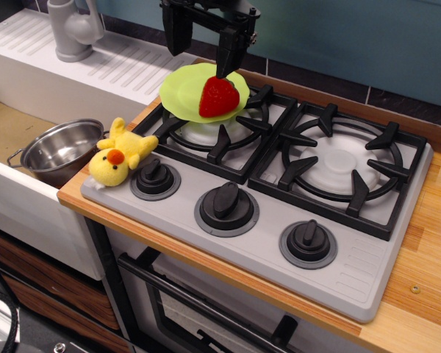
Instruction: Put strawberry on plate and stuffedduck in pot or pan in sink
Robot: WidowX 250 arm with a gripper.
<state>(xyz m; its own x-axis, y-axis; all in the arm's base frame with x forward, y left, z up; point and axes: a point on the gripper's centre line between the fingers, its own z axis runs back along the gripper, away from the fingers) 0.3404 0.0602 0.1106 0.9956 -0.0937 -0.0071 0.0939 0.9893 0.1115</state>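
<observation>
The red strawberry point(219, 97) lies on the lime-green plate point(182, 90), which rests on the back-left burner grate. My gripper point(203, 45) hangs open and empty just above the plate, its fingers apart. The yellow stuffed duck point(120, 153) lies on the stove's front-left corner beside a knob. The steel pot point(61, 149) stands in the sink point(7, 125), just left of the duck.
A stove point(279, 191) with two black burner grates and three black knobs fills the middle. A grey faucet point(73, 29) stands on the ribbed drainboard at the back left. Wooden counter point(426, 272) lies to the right.
</observation>
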